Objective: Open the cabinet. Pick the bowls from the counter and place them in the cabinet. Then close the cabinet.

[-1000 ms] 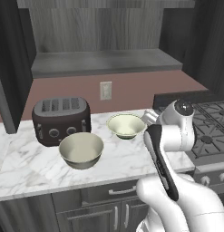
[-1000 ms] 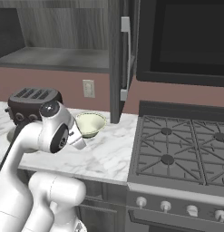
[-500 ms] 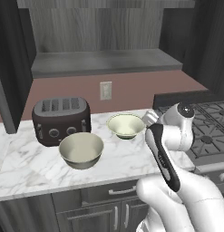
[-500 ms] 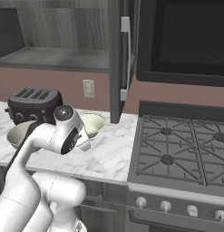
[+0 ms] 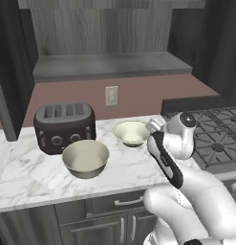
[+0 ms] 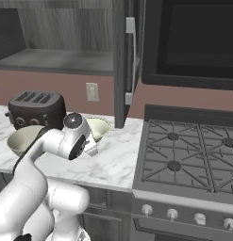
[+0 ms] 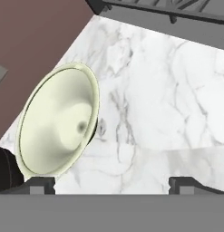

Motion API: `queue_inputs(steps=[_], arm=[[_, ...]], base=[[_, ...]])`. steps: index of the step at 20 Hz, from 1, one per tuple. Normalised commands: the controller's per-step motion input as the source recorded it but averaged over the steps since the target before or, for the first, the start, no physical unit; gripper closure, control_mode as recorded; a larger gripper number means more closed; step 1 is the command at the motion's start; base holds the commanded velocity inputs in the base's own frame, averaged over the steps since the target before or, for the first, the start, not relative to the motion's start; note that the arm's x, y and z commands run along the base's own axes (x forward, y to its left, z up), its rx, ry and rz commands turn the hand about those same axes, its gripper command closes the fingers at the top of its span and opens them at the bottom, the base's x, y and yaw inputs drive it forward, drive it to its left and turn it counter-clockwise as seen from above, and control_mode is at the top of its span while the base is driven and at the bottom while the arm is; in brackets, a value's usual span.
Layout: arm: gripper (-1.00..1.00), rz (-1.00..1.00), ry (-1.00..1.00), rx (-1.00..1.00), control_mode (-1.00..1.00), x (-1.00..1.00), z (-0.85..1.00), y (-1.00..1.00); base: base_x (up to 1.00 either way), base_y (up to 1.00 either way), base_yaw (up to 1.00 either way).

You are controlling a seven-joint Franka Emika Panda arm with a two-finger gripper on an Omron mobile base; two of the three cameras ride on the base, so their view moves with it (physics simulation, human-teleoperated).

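Looking over the arm, we see the cabinet (image 5: 110, 43) standing open above the worktop (image 5: 24, 177), its shelf bare and one door (image 6: 126, 61) swung out edge-on beside the stove (image 6: 188, 150). A dark toaster (image 5: 64, 127) sits at the back of the marble near the wall outlet (image 5: 111, 95). Just in front of the toaster we find the large bowl (image 5: 85, 158), upright. The small bowl (image 5: 131, 132) sits a little to its right, nearer the stove and close to the wall. Our hand (image 7: 111, 185) hangs just beside the small bowl, between it and the stove; in the hand view the bowl lies left of the fingertips (image 7: 41, 185). The jaws stand spread wide and we hold nothing.
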Motion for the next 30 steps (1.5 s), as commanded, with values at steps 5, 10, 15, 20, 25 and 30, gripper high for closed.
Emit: queue_inputs(steps=[5,10,15,20,25,30], arm=[[-1.0,0.0,0.0,0.0,-1.0,0.4,-0.29,0.0],[-1.0,0.0,0.02,0.0,-1.0,0.35,-0.21,0.0],[-1.0,0.0,0.01,0.0,-1.0,0.39,-0.09,0.0],[-1.0,0.0,0.0,0.0,-1.0,0.3,-0.06,0.0],[-1.0,0.0,0.0,0.0,-1.0,0.14,-0.16,0.0],[-1.0,0.0,0.0,0.0,-1.0,0.16,-0.19,0.0]], base=[[0.0,0.0,0.0],[0.0,0.0,0.0],[0.0,0.0,0.0],[0.0,0.0,0.0],[0.0,0.0,0.0],[0.0,0.0,0.0]])
